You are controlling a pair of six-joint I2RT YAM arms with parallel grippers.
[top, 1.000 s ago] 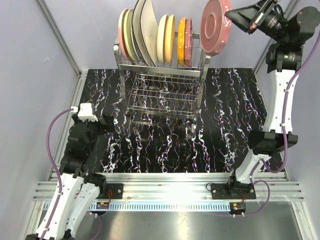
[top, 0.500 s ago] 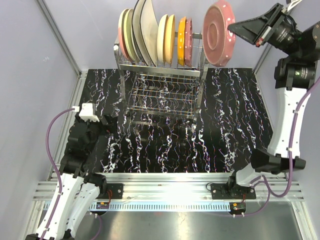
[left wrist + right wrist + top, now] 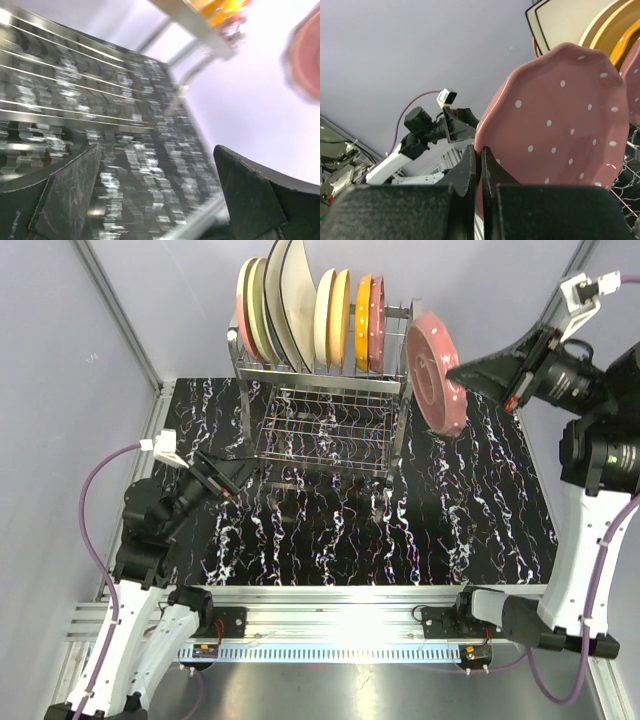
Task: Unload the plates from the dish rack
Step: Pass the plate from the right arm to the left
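Note:
The chrome wire dish rack [image 3: 325, 425] stands at the back of the table. Several plates stand upright in its top tier: a pink-and-cream one [image 3: 246, 310], a large cream square one [image 3: 292, 300], a cream round one [image 3: 327, 308], an orange one [image 3: 363, 310]. My right gripper [image 3: 458, 373] is shut on the rim of a speckled maroon-pink plate [image 3: 434, 368], holding it in the air just right of the rack. In the right wrist view this plate [image 3: 560, 130] fills the centre, its rim pinched in the gripper [image 3: 480, 152]. My left gripper [image 3: 243, 471] is open and empty, raised near the rack's lower left.
The black marbled tabletop [image 3: 330, 530] lies in front of the rack. Aluminium frame posts [image 3: 120, 320] and pale walls close in the sides. The left wrist view is blurred; it shows the rack's wires [image 3: 60, 75] and the open gripper [image 3: 157, 167].
My right arm has carried the maroon-pink plate towards the front of the table, off the rack's top. My left arm has risen and swung its gripper towards the rack.

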